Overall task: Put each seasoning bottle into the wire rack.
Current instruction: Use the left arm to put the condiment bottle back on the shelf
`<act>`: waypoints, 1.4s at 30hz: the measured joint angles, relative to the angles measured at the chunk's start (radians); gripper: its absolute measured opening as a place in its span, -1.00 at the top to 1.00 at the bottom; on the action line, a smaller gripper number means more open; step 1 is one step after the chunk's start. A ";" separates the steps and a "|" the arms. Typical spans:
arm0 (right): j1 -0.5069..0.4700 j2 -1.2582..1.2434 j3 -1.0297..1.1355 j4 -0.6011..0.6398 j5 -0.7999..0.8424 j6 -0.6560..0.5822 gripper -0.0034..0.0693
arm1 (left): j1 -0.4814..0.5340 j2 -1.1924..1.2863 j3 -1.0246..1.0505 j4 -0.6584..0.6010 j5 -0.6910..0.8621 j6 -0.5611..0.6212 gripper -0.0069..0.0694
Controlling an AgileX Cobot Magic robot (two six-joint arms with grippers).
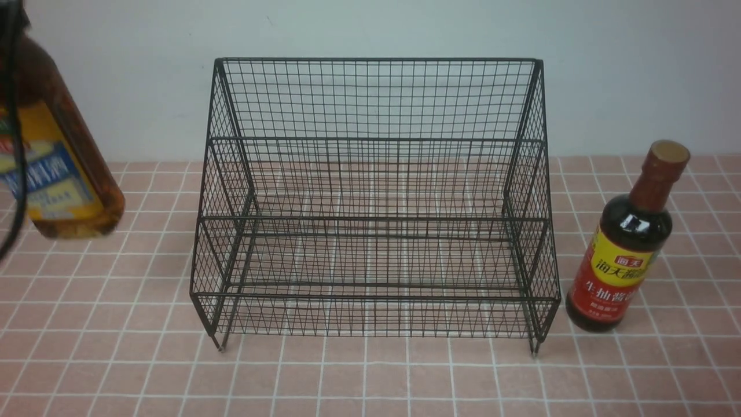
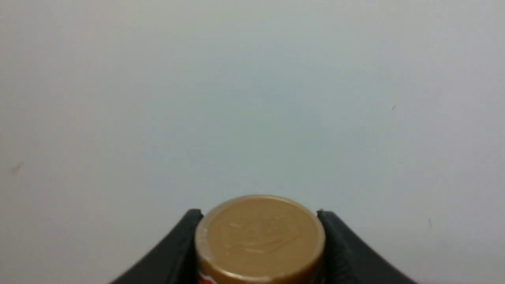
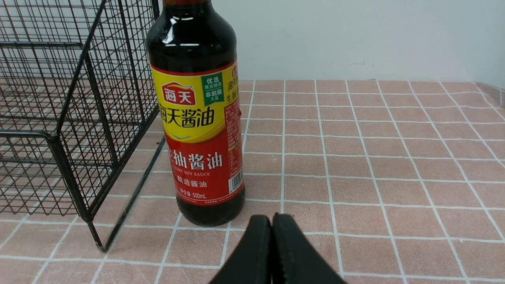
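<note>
The tiled bench [image 1: 370, 382] runs back to a pale wall. At its middle stands the wire rack [image 1: 376, 139], its tall mesh back toward the far edge and its lower tier toward the near edge.

Both seasoning bottles are outside the rack. The amber bottle [image 1: 63, 168] is toward the bench's left edge, well apart from the rack's left side. It is tilted, with its base swung toward the rack, and it looks lifted clear of the tiles. We see its yellow-blue label from the front, partly crossed by a dark cable [image 1: 17, 145].

The dark bottle [image 1: 622, 260] stands upright on the tiles toward the bench's right edge. It is just beside the rack's right front corner, and we cannot tell whether it touches the wire.

In the left wrist view the left gripper [image 2: 257, 215] is clamped on the top of the amber bottle. One black finger [image 2: 177, 248] presses each side of the gold cap [image 2: 260, 232], which sits squarely between them.

In the right wrist view the right gripper [image 3: 271, 221] has its jaws pressed together and holds nothing. It sits low over the tiles on the near-edge side of the dark bottle's base, well short of it.
</note>
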 joint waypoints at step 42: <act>0.000 0.000 0.000 0.001 0.000 0.000 0.94 | -0.394 0.465 -0.506 0.003 0.199 0.016 0.00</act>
